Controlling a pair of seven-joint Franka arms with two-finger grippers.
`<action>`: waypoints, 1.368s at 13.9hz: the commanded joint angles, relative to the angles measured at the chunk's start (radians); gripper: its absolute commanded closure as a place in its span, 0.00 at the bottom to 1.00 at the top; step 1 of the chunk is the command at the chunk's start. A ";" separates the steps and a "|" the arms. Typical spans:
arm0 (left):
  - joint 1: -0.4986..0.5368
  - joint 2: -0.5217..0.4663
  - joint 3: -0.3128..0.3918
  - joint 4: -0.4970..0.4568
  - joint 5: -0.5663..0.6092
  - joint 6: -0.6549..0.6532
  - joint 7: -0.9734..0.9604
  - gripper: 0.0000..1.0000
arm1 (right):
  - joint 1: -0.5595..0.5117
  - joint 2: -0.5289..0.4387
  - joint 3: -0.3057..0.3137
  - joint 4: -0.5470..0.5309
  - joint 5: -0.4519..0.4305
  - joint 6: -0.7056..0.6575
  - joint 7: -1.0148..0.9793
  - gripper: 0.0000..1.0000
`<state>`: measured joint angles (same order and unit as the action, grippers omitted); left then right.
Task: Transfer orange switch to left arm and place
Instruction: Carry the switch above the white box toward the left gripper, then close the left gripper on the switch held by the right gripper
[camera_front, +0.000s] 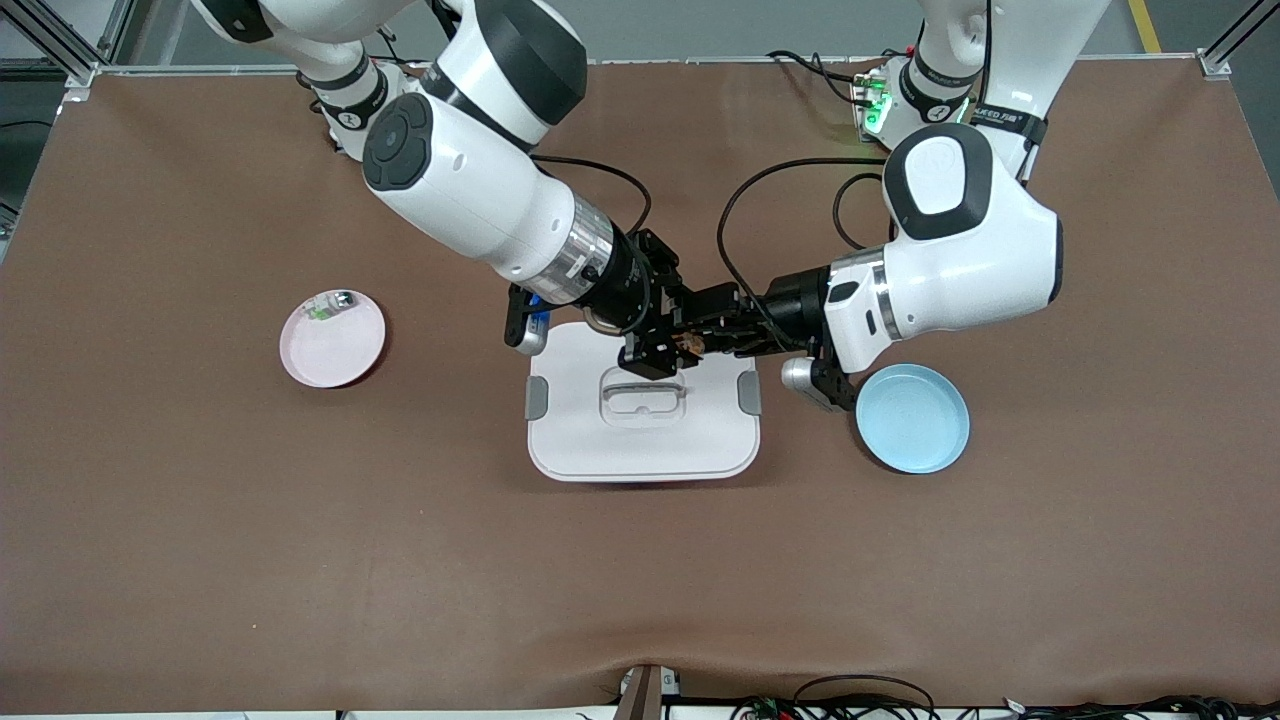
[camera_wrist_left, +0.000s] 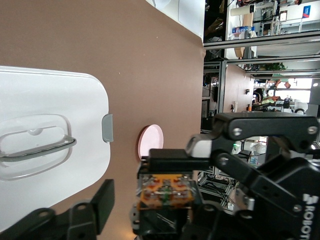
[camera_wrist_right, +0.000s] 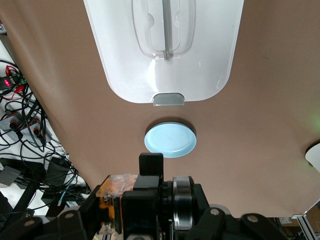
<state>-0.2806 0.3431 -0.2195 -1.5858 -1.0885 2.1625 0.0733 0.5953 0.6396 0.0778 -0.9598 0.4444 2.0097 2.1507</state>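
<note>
White box (camera_front: 643, 430) lowest on the table, above its lid my right gripper (camera_front: 668, 345) clamped on the orange switch (camera_front: 689, 344) — my left gripper (camera_front: 712, 335) meets it, fingers either side, grip uncertain.

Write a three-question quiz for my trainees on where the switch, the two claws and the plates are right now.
1. True or false: the orange switch lies on the blue plate.
2. The left claw and right claw meet over: A the box; B a plate; C the tabletop.
3. Fill in: the small silvery part lies on the ___ plate.
Key: 1 false, it is up between the claws; 2 A; 3 pink plate.
</note>
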 joint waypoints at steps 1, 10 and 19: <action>0.004 -0.004 -0.003 -0.010 -0.018 0.011 0.023 0.76 | 0.005 0.017 -0.001 0.041 0.013 -0.002 0.020 1.00; 0.009 -0.004 -0.003 -0.011 -0.018 0.010 0.056 1.00 | 0.006 0.019 -0.012 0.036 0.005 0.040 0.011 0.00; 0.141 -0.097 0.002 -0.006 0.074 -0.232 0.037 1.00 | -0.092 0.002 -0.003 0.041 0.013 -0.171 -0.217 0.00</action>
<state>-0.1828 0.2989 -0.2163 -1.5791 -1.0580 2.0029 0.1086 0.5342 0.6433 0.0685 -0.9415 0.4447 1.9179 2.0243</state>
